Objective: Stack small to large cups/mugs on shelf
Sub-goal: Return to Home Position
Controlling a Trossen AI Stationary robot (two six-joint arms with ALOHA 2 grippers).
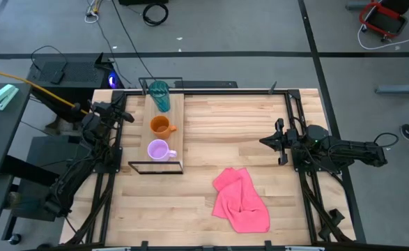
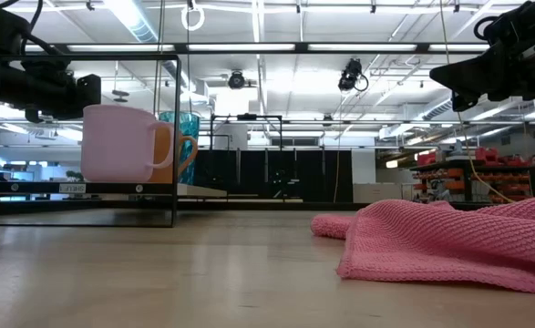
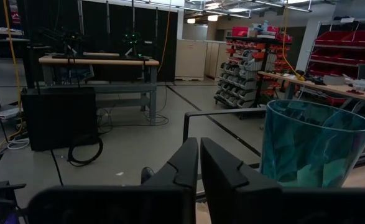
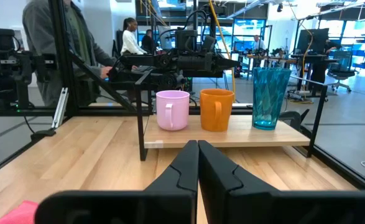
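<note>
So, from where I'm standing this job looks pretty much wrapped up. The big wooden table has the shelf sitting toward its left side, a light plank on a thin black frame. A crumpled pink cloth lies out on the tabletop, well apart from the shelf and not part of anything as far as I can tell.

On the plank all three cups stand upright in one row. The teal tumbler has one end, the orange mug is in the middle, and the little lilac mug is at the other end. There are small gaps between them, nothing touching. That reads small to large to me, so the sorting part is done.

The left gripper hangs just off the shelf's left edge near the tumbler end, fingers pressed together and holding nothing. The right gripper sits way over on the right of the table, facing the shelf, also closed up and empty.

My guess is that all that's left is both arms parking themselves. No cup looks like it needs another nudge.
</note>
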